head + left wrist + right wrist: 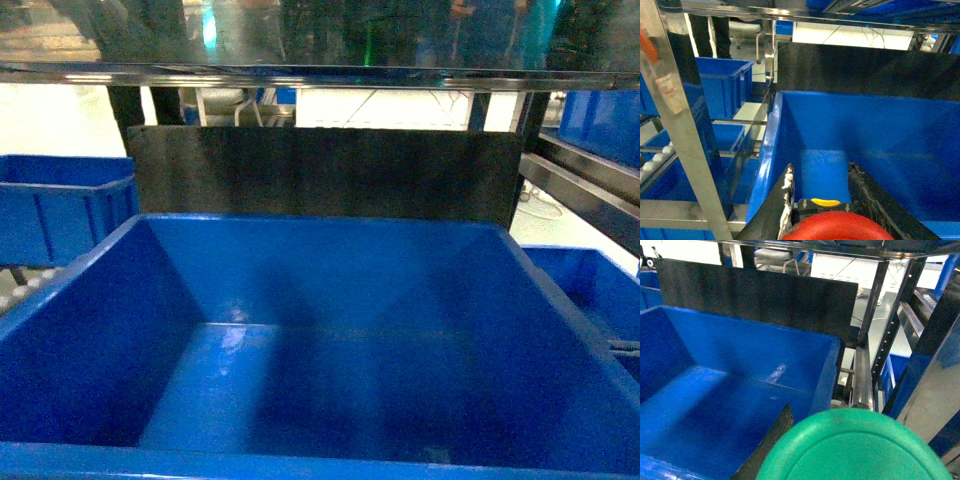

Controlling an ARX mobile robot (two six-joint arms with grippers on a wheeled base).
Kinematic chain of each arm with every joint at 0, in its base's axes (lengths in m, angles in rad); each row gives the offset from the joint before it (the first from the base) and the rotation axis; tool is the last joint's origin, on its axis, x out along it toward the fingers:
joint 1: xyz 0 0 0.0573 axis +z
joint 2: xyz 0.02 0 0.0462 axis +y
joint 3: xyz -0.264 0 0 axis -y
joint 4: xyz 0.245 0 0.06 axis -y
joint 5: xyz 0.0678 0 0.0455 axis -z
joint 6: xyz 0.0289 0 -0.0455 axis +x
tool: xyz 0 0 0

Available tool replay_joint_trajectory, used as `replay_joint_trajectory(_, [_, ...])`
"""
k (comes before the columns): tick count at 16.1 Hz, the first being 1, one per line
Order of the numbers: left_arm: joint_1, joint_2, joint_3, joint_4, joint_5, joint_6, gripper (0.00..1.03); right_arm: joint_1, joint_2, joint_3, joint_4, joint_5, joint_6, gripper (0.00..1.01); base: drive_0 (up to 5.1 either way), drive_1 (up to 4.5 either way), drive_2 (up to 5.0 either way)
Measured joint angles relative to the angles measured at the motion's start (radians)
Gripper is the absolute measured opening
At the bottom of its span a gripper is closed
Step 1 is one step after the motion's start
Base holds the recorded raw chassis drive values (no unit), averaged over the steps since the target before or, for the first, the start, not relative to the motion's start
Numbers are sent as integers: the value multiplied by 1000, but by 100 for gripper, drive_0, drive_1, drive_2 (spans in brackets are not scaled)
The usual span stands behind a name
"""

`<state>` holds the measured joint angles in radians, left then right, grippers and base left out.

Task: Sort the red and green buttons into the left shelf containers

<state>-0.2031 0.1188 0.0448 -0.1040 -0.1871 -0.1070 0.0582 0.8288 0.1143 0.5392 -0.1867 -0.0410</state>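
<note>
Over the bin: both wrists sit just above the near side of the big blue bin [320,330]; neither arm shows in the head view.
Left gripper [822,200]: closed around the red button [837,226]; dark fingers [775,210] flank it on both sides, red domed cap at the bottom edge of the left wrist view, a yellow mark on the body just above the cap.
Right gripper: only one dark finger [767,450] shows, left of the green button [855,447]; cap fills the lower frame, opening hidden, but the button looks carried, so judged closed on it.
Red vs bin: cap sits over the near left part of the bin's floor [822,170], left rim [767,145] just beside and to the left.
Green vs bin: cap straddles the bin's right rim [832,365], partly over the shelf post [862,375] side, not clearly inside.
Bin contents: floor bare in all three views, no button in it.
Other bins: smaller blue bin [60,205] on the left, another blue bin [590,280] on the right, both apart from the centre one.
Key relation: red is already above open floor, release path straight down; green lies to the right of it, needs an inward shift left or a different bin.
Nearer arm: left, judged.
Risk: green dropped here could hit the rim and bounce out.
</note>
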Motion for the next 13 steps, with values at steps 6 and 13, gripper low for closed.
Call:
replay_joint_trajectory(6, [0,0,0,0,0,0,28,31,92,9,68,-6,0,27,0,0,0])
replay_joint_trajectory(13, [0,0,0,0,0,0,28,268,258,32,195,135,0,27,0,0,0])
